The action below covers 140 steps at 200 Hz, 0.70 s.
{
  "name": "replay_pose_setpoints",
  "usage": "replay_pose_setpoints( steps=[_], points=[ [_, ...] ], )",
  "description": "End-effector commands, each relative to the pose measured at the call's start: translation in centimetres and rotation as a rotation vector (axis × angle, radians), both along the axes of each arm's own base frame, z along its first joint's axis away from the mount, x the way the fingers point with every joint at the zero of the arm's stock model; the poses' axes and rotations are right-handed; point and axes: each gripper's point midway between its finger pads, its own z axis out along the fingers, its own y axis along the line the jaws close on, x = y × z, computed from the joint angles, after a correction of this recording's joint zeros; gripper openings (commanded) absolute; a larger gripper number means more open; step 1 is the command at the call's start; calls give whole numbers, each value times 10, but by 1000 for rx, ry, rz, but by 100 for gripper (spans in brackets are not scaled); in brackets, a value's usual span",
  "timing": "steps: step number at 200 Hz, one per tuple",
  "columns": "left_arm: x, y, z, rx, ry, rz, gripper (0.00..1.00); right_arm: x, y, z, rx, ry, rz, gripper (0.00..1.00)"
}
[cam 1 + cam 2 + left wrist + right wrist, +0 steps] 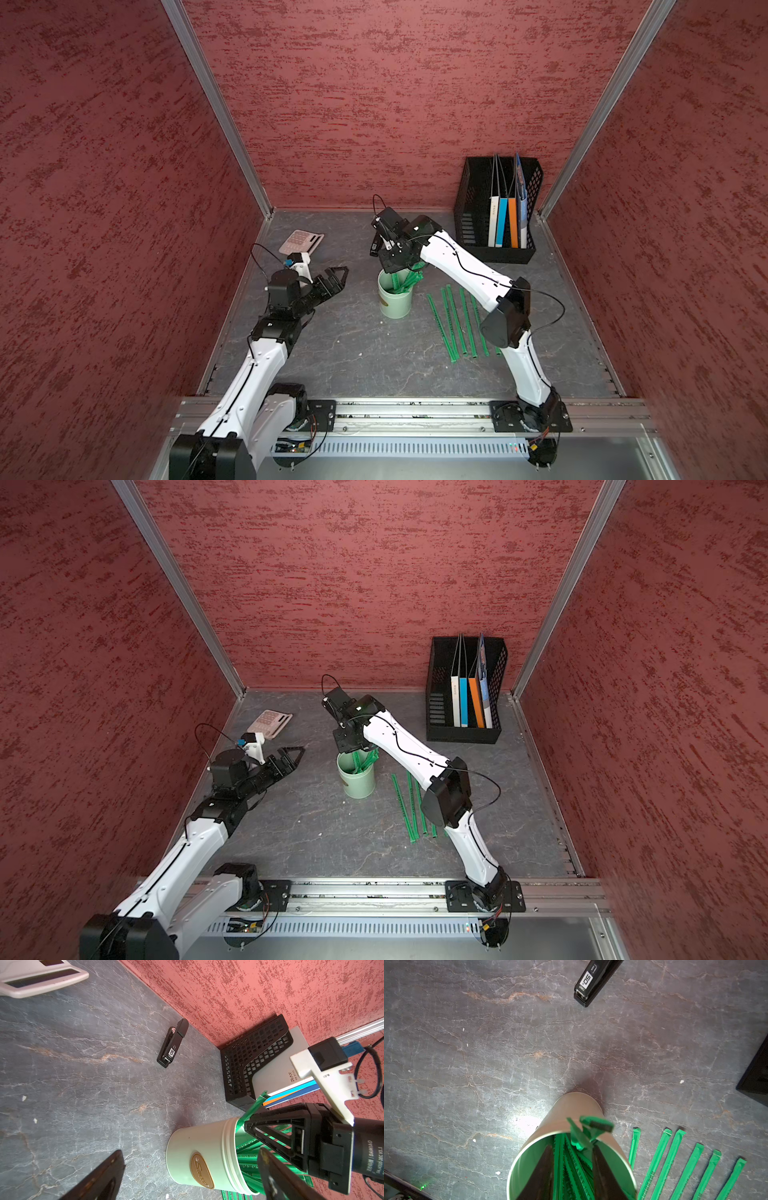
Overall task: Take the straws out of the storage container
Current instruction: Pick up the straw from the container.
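Dark fingers (537,1174) of the right gripper (571,1146) fill the near edge of the right wrist view, reaching down into the mouth of the storage container (566,1109). They stand a little apart with a bundle of straws (571,1172) between them. Whether they actually press on that bundle cannot be told. Several straw tops lean over the rim toward the file rack (469,216) (one bent end sits just past the fingertips). The storage container stands upright near the middle of the table (353,357). Six loose straws (675,1167) lie flat in a row just beside it, on the robot's right, partly under the right arm in both top views. The left gripper (338,280) hangs on the container's other side, apart from it, fingers spread wide and holding nothing. A black stapler (591,982) lies beyond the container, and a calculator (301,242) lies near the left wall.
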Motion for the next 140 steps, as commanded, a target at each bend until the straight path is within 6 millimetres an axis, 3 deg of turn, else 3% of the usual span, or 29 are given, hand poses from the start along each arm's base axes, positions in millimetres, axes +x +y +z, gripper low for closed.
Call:
replay_pose_setpoints(
  steps=[1, 140],
  points=[
    [-2, 3, -4, 11, 2, 8, 100, 0, 2, 23, 35, -43, -3, 26],
    [-3, 6, -6, 18, 10, 12, 100, 8, 12, 10, 44, -26, 10, 21]
  ],
)
